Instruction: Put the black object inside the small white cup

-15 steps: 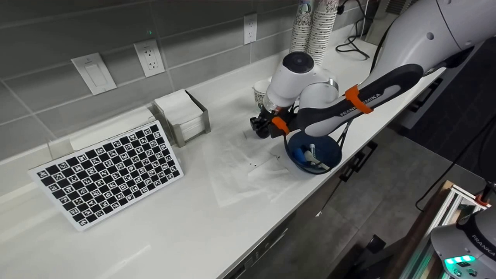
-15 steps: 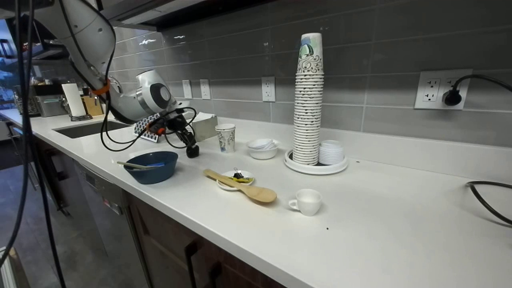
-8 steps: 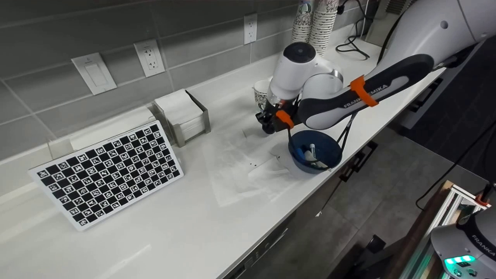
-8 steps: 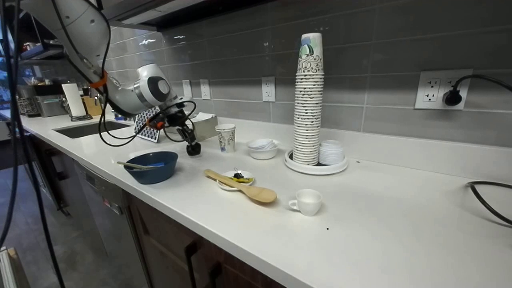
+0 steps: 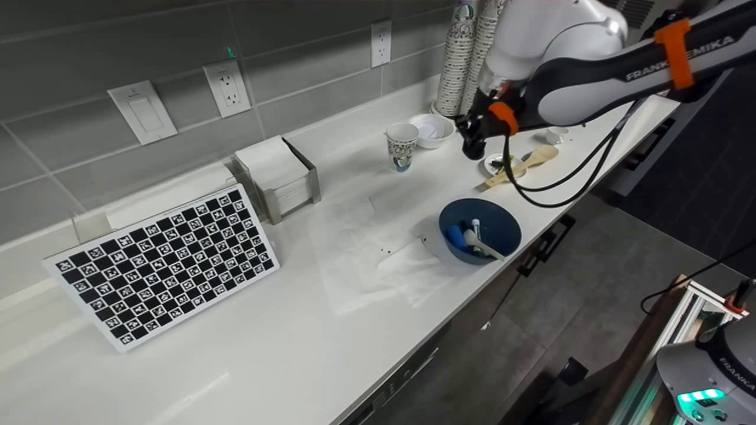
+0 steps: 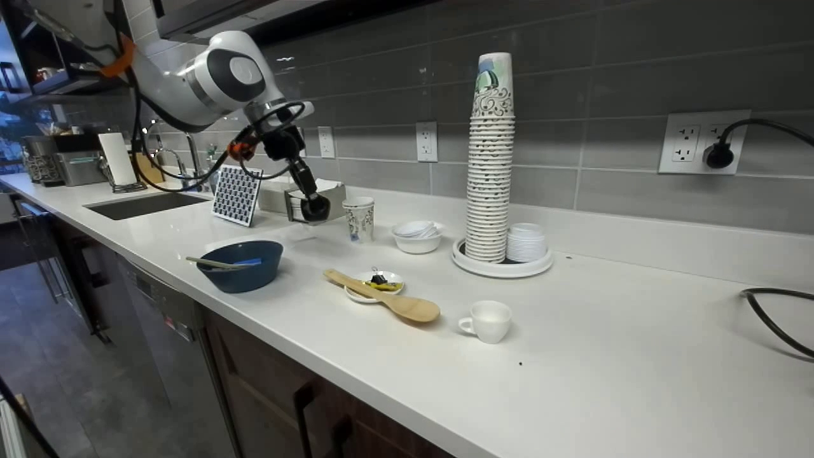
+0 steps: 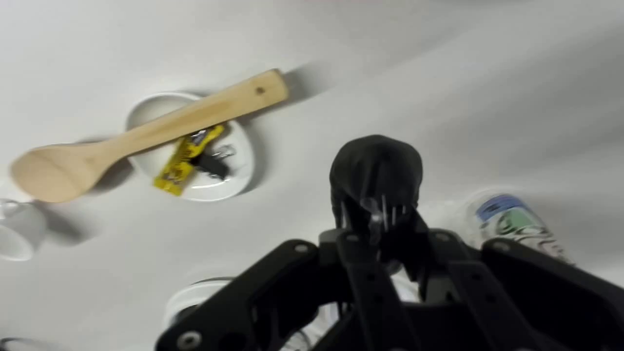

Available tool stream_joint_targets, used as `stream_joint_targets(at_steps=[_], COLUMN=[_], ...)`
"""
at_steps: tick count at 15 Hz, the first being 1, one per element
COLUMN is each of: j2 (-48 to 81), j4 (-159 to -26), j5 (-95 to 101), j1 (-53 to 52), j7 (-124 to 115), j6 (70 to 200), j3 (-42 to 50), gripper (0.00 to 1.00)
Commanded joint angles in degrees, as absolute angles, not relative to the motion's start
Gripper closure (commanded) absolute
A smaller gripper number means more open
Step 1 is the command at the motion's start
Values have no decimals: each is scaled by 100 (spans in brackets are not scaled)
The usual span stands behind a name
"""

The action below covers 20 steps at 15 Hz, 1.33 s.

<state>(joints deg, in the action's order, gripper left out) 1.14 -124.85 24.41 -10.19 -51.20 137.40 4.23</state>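
The black object (image 6: 315, 208), a roundish black lump, sits at the tips of my gripper (image 7: 379, 217). In the wrist view the lump (image 7: 375, 165) covers the fingertips, and the fingers are closed together on it; it is held above the counter. It also shows in an exterior view (image 5: 473, 149). The small white cup (image 6: 488, 322), with a handle, stands upright on the counter beyond the wooden spoon; it also shows in an exterior view (image 5: 557, 135) and at the left edge of the wrist view (image 7: 18, 234). The cup is well apart from my gripper.
A wooden spoon (image 6: 410, 306) rests across a white dish (image 6: 351, 295) holding a yellow packet and black clip. A dark-blue bowl (image 5: 508, 224), patterned cup (image 5: 402, 144), white bowl (image 6: 416, 243), tall cup stack (image 6: 490, 184) and napkin holder (image 5: 283, 177) stand around. The wall runs behind.
My gripper has risen from close to the counter and moved away from beside the blue bowl toward the dish and spoon, carrying the black lump. The other things have not moved.
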Motion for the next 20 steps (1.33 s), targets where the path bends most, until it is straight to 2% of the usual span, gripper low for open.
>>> stream_joint_targets(at_steps=[1,2,5,6,12,20], j2=[-880,-343,-768,-800,273,1830], j4=[-13087,-12688,-12948,-12987,-12306,-10324], j5=[2567,2558,2526,2524,1352,1250], j1=[-590,-497,-366,-366,216,780], j7=[-5681,-5412,-5459,-5488,-3923,-4791], j6=[13186,13353,13212,13212,13997,12943], j3=[183,125,24,2,468,1424], gripper=[95,79,79,95,95,95])
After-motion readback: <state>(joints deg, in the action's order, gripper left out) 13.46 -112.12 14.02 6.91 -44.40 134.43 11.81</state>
